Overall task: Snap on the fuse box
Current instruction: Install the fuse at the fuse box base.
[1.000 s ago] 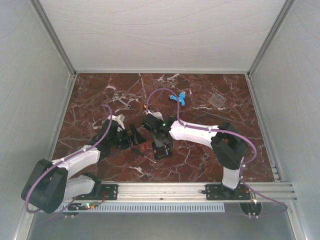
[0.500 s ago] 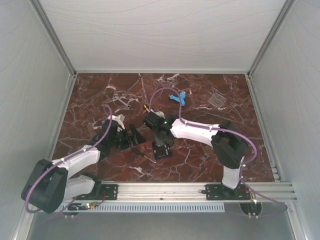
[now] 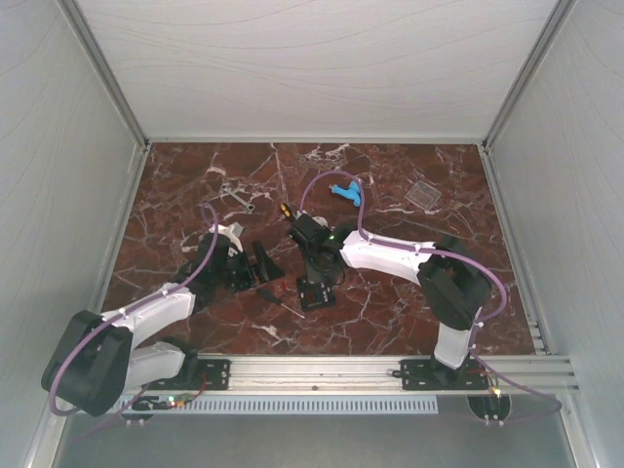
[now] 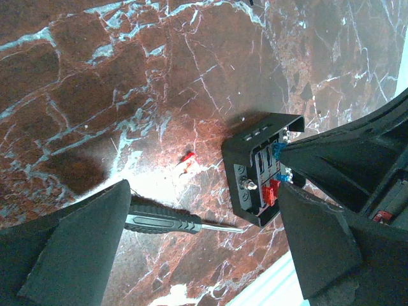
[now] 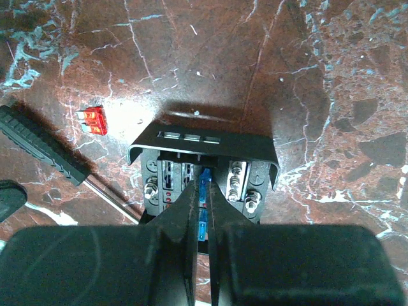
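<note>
Fuse box (image 3: 316, 292), where is it lying?
— Near the middle of the bench, uncovered, under my right gripper (image 5: 199, 189), whose jaws are pressing fully together at a blue fuse (image 5: 204, 176). My left gripper (image 4: 204, 213) is gaping wide beside it.
— And next?
— Fetching the clear cover (image 3: 424, 193) near the far right corner, I judge.

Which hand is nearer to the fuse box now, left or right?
Right. The right hand is over the fuse box, its shut tips reaching inside it; the left hand stands open to the box's left, not touching it.
</note>
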You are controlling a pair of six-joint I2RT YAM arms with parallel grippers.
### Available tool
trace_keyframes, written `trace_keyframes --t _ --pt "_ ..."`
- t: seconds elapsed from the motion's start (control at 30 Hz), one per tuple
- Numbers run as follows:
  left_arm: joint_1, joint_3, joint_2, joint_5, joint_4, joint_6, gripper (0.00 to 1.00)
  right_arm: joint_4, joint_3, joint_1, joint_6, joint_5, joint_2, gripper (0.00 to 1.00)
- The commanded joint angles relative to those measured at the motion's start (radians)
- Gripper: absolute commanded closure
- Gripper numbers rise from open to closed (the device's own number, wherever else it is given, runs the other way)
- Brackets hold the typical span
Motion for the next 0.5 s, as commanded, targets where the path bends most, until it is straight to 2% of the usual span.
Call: trace_keyframes --t 0.0,0.33,0.47 --pt "0.004 0.001 -0.006 0.021 0.046 -0.001 0.03 -0.020 -0.061 -0.021 0.002 0.049 0.084 1.00" --pt "0.005 -0.001 -0.003 0.043 0.061 -0.001 0.05 -0.032 -0.068 -0.038 0.002 0.109 0.095 1.00" --pt "0.006 -0.023 0.022 0.131 0.135 -0.032 0.06 -0.026 -0.063 -0.021 -0.032 0.085 0.038 1.00"
